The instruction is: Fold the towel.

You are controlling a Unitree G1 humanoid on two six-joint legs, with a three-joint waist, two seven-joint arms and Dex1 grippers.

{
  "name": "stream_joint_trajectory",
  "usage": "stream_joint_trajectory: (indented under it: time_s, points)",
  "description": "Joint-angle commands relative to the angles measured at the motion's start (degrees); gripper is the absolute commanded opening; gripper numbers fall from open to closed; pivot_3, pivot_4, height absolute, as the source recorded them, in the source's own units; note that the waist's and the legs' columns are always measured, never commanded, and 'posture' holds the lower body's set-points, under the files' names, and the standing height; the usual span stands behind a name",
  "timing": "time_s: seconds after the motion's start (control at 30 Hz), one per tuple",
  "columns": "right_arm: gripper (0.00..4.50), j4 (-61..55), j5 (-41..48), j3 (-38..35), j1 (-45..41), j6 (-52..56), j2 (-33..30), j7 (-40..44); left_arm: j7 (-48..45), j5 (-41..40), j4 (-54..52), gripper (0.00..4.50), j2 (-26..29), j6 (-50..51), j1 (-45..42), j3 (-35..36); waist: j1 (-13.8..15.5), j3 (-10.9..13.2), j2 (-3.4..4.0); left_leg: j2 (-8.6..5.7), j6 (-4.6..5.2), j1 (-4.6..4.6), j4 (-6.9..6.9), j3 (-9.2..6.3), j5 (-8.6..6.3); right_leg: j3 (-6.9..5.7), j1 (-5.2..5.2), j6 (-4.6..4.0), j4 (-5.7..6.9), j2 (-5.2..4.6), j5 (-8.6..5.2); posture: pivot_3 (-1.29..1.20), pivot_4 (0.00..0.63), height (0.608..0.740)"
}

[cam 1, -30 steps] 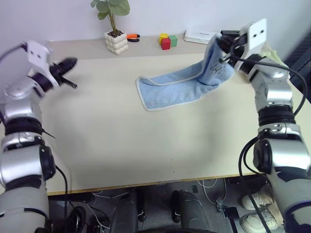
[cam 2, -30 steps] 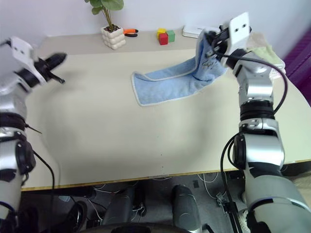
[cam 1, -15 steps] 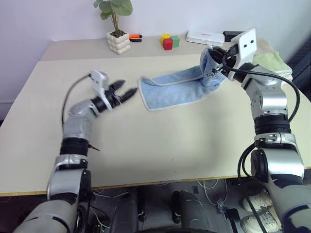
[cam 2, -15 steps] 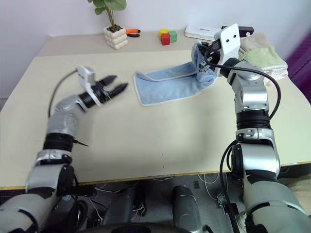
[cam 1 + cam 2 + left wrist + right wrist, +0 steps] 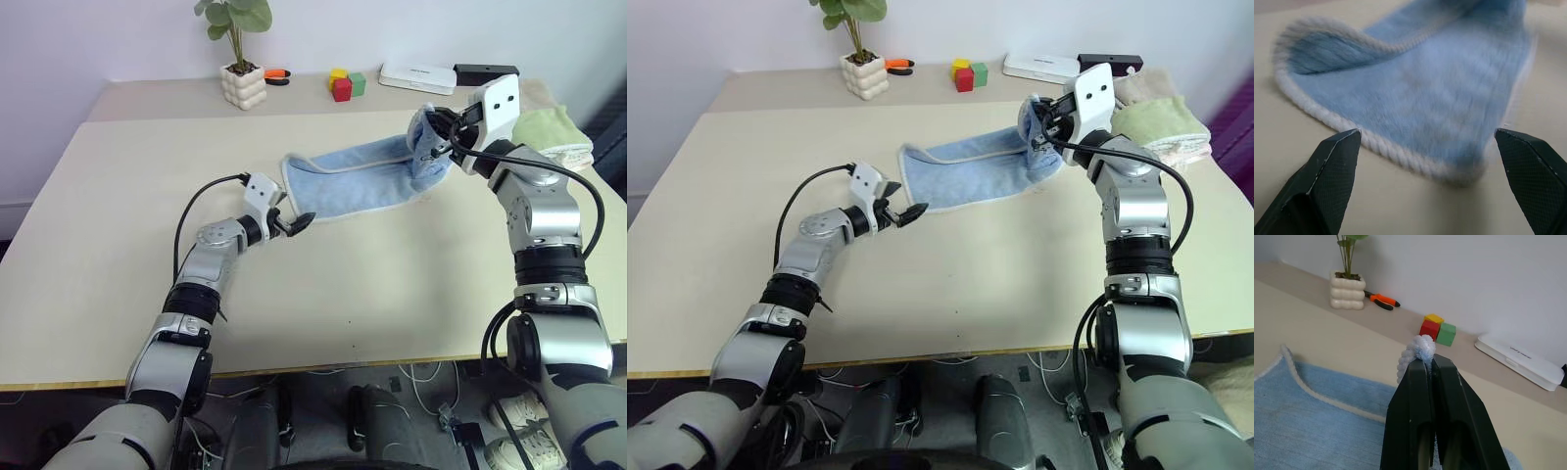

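Observation:
The towel (image 5: 358, 176) is a light-blue terry cloth with whitish trim, lying across the middle of the table. Its right end is lifted off the surface. My right gripper (image 5: 438, 132) is shut on that raised end, and a tuft of trim (image 5: 1421, 348) pokes out between its fingertips in the right wrist view. My left gripper (image 5: 292, 223) is low over the table at the towel's near left corner. It is open, and its two fingers (image 5: 1332, 166) stand on either side of the rounded corner (image 5: 1430, 88) with nothing gripped.
Along the back edge stand a potted plant (image 5: 242, 86), an orange-handled tool (image 5: 277, 73), coloured blocks (image 5: 342, 83), a white box (image 5: 416, 76) and a black item (image 5: 487, 70). Folded green and beige towels (image 5: 554, 127) are stacked at the far right, behind my right arm.
My left arm has swung in from the far left and dropped to the towel's near left corner, its gripper opening on the way. My right gripper keeps hold of the raised end.

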Motion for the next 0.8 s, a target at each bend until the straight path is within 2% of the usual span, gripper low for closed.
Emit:
stream_joint_trajectory:
  time_s: [0.03,0.07,0.2,0.3,0.4,0.63,0.8]
  points:
    - [0.00,-3.6,0.9,-1.4,-0.3,0.1,-0.2,-1.1,-6.4,2.8,2.0,4.46,-1.0,-4.9,-2.1,-4.4,0.3,0.0,-0.01,0.00,0.00,-0.02,0.01,-0.01,0.00,0.00,0.00,0.00,0.00,0.00,0.00,0.00,0.150,0.740]
    - [0.00,-3.9,1.0,-1.4,-0.2,0.3,-0.2,-1.2,-8.4,2.7,3.0,4.46,-1.3,-5.1,-2.5,-4.9,0.4,0.0,-0.01,0.00,0.00,-0.01,0.02,-0.01,0.00,-0.01,0.01,0.00,0.00,-0.01,0.00,0.00,0.150,0.740]
    - [0.00,-5.4,1.3,-1.6,0.5,1.1,-0.5,-1.7,-5.4,7.2,12.9,4.46,-1.0,-8.0,-7.5,-6.2,0.4,0.0,-0.02,-0.02,0.04,-0.01,0.04,-0.05,-0.02,-0.02,0.03,-0.01,0.00,-0.04,0.00,0.00,0.150,0.740]
    - [0.00,-6.6,1.6,-2.0,1.0,2.0,-0.7,-2.4,-8.1,6.8,17.8,4.46,-1.7,-6.2,-9.6,-6.1,0.1,0.0,-0.02,-0.03,0.04,0.00,0.04,-0.08,-0.02,-0.02,0.04,-0.01,0.01,-0.04,0.00,0.00,0.150,0.740]
    - [0.00,-7.8,1.6,-2.2,1.3,2.6,-1.1,-2.7,-10.7,6.1,21.5,3.60,-2.8,-2.2,-11.0,-5.5,0.2,-0.1,-0.01,-0.03,0.05,0.03,0.03,-0.10,-0.03,-0.03,0.08,-0.01,0.01,-0.04,0.00,0.00,0.150,0.740]
    - [0.00,-9.8,1.5,-2.8,2.4,3.9,-1.7,-3.4,-12.9,5.4,23.5,0.14,-4.7,3.7,-12.2,-3.8,0.1,-0.1,-0.03,-0.01,0.24,0.65,-0.06,-0.27,-0.16,-0.04,0.60,-0.01,-0.09,-0.07,-0.02,0.00,0.150,0.740]
    - [0.00,-10.2,1.4,-2.8,2.8,4.2,-1.7,-3.6,-15.9,4.9,18.7,0.06,-2.4,5.0,-10.2,-3.7,-0.1,-0.1,-0.03,-0.01,0.24,0.72,-0.09,-0.25,-0.17,-0.03,0.65,-0.01,-0.14,-0.07,-0.03,0.00,0.150,0.740]
